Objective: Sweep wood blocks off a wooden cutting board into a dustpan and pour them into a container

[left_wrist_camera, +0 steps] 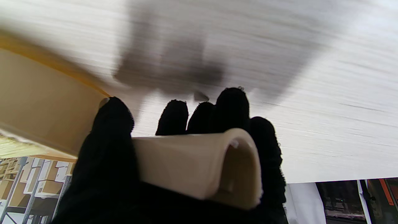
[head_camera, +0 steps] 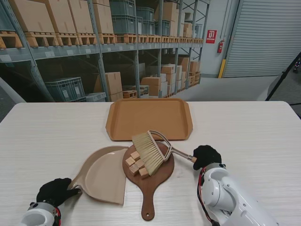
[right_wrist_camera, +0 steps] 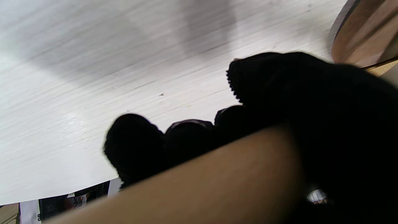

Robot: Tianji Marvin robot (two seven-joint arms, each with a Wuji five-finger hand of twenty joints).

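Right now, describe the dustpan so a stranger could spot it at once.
On the pale wood-grain table, look left of the round brown wooden cutting board. The beige plastic dustpan lies there, its handle in the black-gloved left hand; it alone is scoop-shaped.

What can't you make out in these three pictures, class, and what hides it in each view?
- Exact wood block count: stand view, brush bristles cover some.
- Brush handle: right wrist view, blurred, the right hand wraps it.
- Dustpan pan: left wrist view, blurred, cut off by the edge.
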